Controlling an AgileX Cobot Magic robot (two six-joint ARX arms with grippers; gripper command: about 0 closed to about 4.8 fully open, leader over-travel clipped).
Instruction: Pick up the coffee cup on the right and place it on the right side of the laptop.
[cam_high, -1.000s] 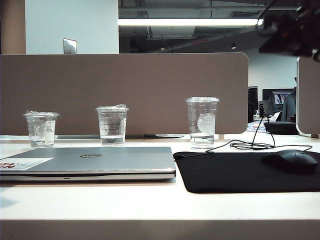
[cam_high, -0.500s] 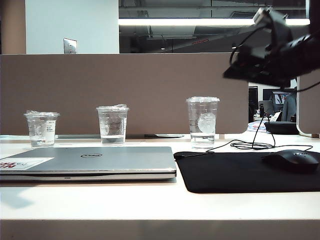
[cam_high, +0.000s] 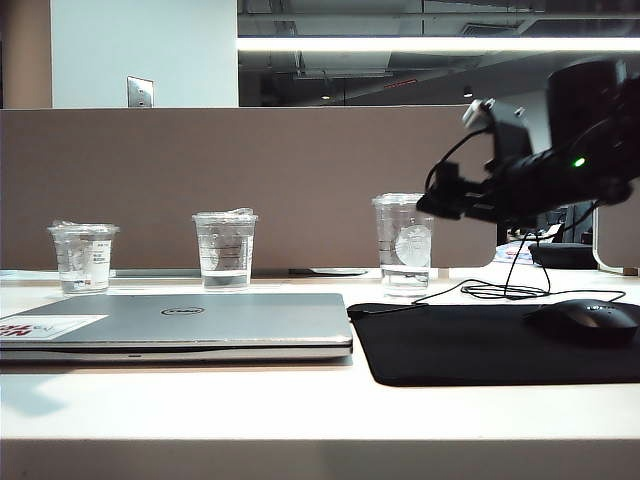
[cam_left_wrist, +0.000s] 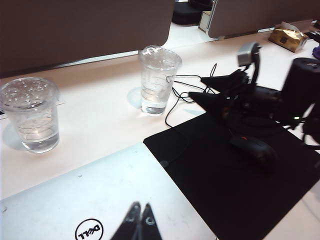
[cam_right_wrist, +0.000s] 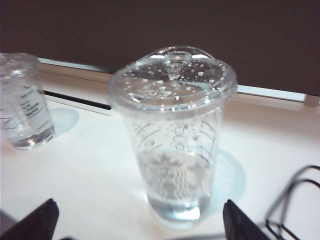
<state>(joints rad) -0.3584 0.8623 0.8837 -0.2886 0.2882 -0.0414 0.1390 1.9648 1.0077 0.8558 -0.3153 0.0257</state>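
Clear plastic and lidded, the coffee cup (cam_high: 404, 243) stands upright on the white table (cam_high: 300, 410) with a little water in its bottom, at the far edge just behind the back left corner of the black mouse mat (cam_high: 480, 342). Its round white logo sticker faces the exterior camera. The closed silver-grey laptop (cam_high: 190, 322) lies flat to the left of the mat, their edges almost meeting, and the cup sits beyond the laptop's far right corner, apart from it.

The right gripper (cam_high: 440, 205) hangs in the air just to the right of the cup, level with its upper part, fingers pointing toward it and not touching. In the right wrist view the cup (cam_right_wrist: 172, 135) fills the middle, and the two dark fingertips (cam_right_wrist: 35, 220) show at the outer corners with the cup between them: the jaws are spread wide and hold nothing.

The left gripper (cam_left_wrist: 139, 225) hovers over the laptop lid (cam_left_wrist: 75, 200) near the Dell logo, its two dark tips pressed together, closed on nothing.

Two other clear cups stand behind the laptop along the brown partition (cam_high: 250, 180): a mid-height cup (cam_high: 224, 250) and, further left, a short cup (cam_high: 83, 257) with a white label. A black mouse (cam_high: 586, 322) rests on the right part of the mat, its cable looping behind it
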